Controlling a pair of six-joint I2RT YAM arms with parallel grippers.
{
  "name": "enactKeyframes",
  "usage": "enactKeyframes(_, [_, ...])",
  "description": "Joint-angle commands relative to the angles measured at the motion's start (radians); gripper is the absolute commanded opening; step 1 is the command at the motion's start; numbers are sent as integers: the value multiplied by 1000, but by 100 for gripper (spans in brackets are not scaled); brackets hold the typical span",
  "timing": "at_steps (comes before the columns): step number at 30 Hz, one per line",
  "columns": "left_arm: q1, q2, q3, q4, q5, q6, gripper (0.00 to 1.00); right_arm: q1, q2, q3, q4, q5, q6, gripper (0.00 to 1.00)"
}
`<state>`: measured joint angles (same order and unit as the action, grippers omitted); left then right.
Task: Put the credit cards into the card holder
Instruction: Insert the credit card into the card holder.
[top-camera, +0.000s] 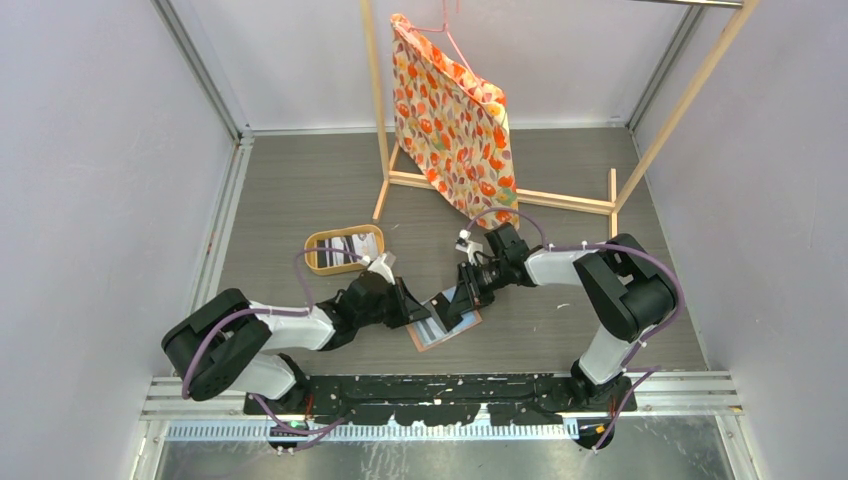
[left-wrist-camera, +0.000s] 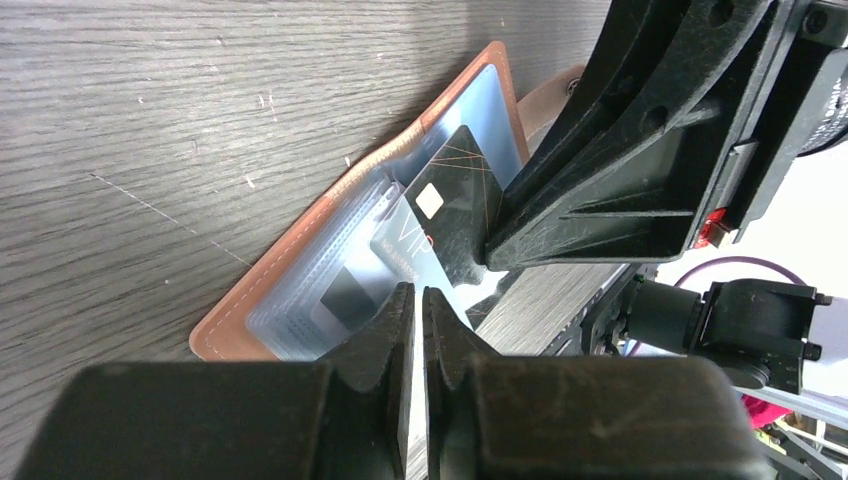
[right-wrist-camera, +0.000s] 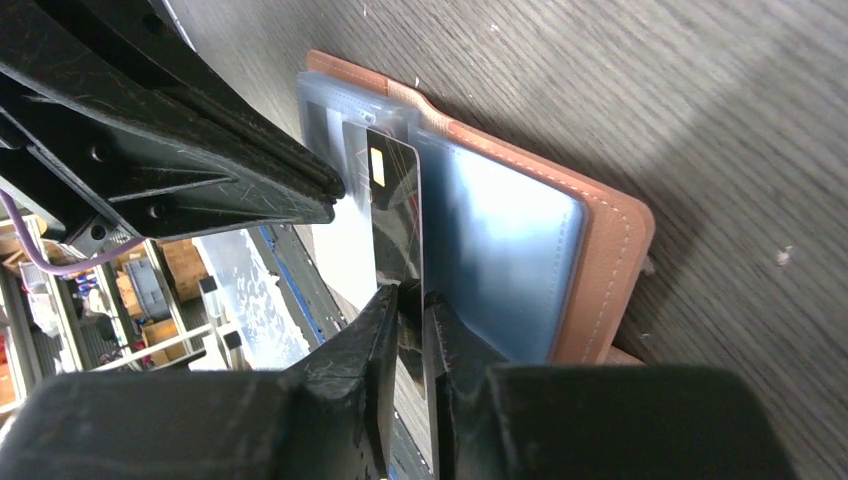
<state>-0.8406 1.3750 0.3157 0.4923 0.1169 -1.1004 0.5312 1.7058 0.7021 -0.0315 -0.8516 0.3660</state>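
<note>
My right fingers (right-wrist-camera: 385, 322) pinch the black card (right-wrist-camera: 396, 215), its length pointing straight ahead into the card holder (right-wrist-camera: 603, 268); my left fingers (left-wrist-camera: 393, 322) sit nearly shut.

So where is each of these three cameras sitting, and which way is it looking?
Top external: above and behind the arms, looking down at the table; both arms show whole, left gripper and right gripper meeting over the card holder.
Left wrist: on the left arm, looking along its own fingers at the holder; the right gripper intrudes.
Right wrist: on the right arm, facing its fingers pinching the black card.
Both wrist views share holder and card, from opposite sides.
</note>
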Motion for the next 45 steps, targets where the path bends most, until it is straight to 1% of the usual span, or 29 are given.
enactKeyframes(1, [-3, -27, -4, 96, 19, 20, 10, 11, -15, 14, -36, 16, -36, 22])
enactKeyframes(6, [-2, -29, 38, 69, 18, 37, 13, 12, -22, 22, -49, 14, -44, 24])
enactKeyframes(10, [-3, 13, 58, 77, 24, 34, 13, 12, -23, 28, -57, 13, -47, 24])
enactKeyframes(17, [-3, 105, 82, 149, 54, 23, 11, 12, -20, 36, -68, 12, -54, 25])
enactKeyframes(21, [-3, 140, 83, 147, 60, 7, 6, 13, -23, 45, -82, 14, -66, 26])
enactKeyframes(23, [-3, 138, 81, 110, 51, -6, 5, 12, -29, 54, -100, 17, -76, 28])
enactKeyframes(26, [-2, 127, 68, 94, 40, -18, 4, 11, -38, 74, -136, 25, -99, 34])
enactKeyframes(30, [-3, 118, 59, 76, 36, -24, 3, 4, -61, 98, -184, 46, -141, 38])
enactKeyframes(38, [-2, 120, 62, 69, 38, -24, 3, 5, -78, 117, -229, 63, -182, 41])
enactKeyframes(45, [-2, 115, 53, 104, 41, -24, 4, 34, -63, 134, -254, 63, -194, 41])
